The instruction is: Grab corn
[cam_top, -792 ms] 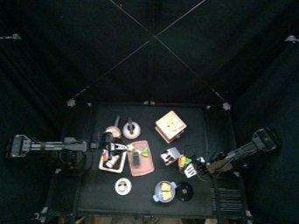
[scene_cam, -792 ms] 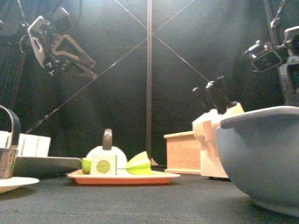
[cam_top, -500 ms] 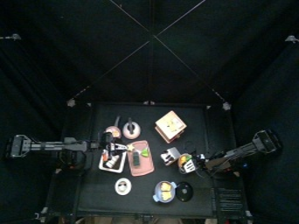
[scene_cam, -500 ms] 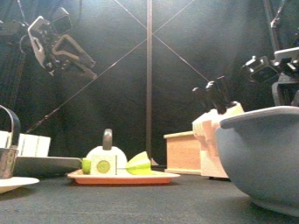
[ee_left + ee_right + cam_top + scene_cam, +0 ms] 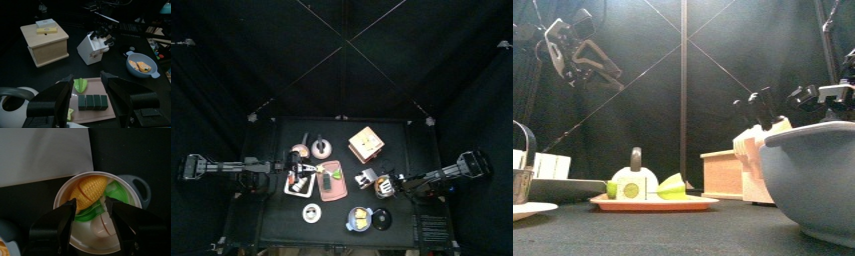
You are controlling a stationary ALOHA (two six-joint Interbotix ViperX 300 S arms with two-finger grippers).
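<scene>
The corn (image 5: 89, 189), a stubby yellow ridged piece, lies beside a green piece in a small pale cup (image 5: 123, 230) with a grey handle. In the top view the corn (image 5: 381, 184) shows as a yellow spot just right of the white knife block (image 5: 366, 177). My right gripper (image 5: 93, 208) hangs open straight above the cup, one jaw on each side, not touching the corn; it also shows in the front view (image 5: 824, 95). My left gripper (image 5: 87, 77) is open and empty, high above the pink tray (image 5: 100, 116).
A wooden box (image 5: 366, 143) stands at the back. A large grey-blue bowl (image 5: 814, 180) with yellow halves sits at the front, near a white plate (image 5: 311, 211). The pink tray (image 5: 334, 192) holds green and dark pieces. The knife block (image 5: 40, 153) is just beyond the cup.
My right gripper has come down and moved a little left, closer over the cup with the corn. The left arm has not moved.
</scene>
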